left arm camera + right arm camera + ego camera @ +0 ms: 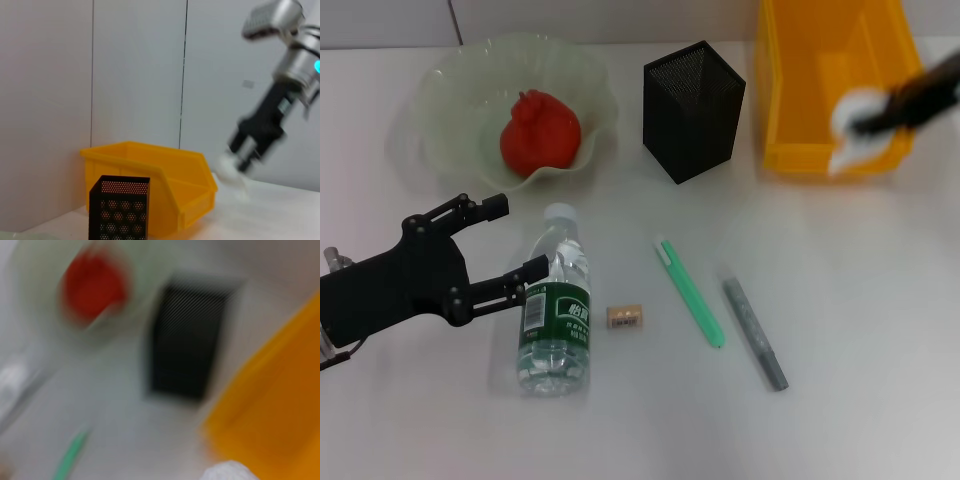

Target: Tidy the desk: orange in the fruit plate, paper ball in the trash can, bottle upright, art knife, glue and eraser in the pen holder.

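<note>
Nearest the robot, the bottle point(556, 305) lies on its side on the desk point(840, 300), cap pointing away toward the fruit plate point(450, 90). The left gripper point(515, 240) reaches in from the left with its jaws spread wide, one fingertip above the bottle's neck and nothing clasped between them. Just right of the bottle sits the eraser point(624, 317); farther right lie a green pen-shaped tool point(690, 293) and a grey one point(755, 334), apart from each other, with bare desk around and to the right of them. Behind, the orange point(540, 130) rests inside the fruit plate, the pen holder point(693, 110) stands upright mid-desk, and the trash can point(825, 80) occupies the far right. The right gripper point(865, 120) holds the paper ball point(852, 135) at the trash can's near right rim.
</note>
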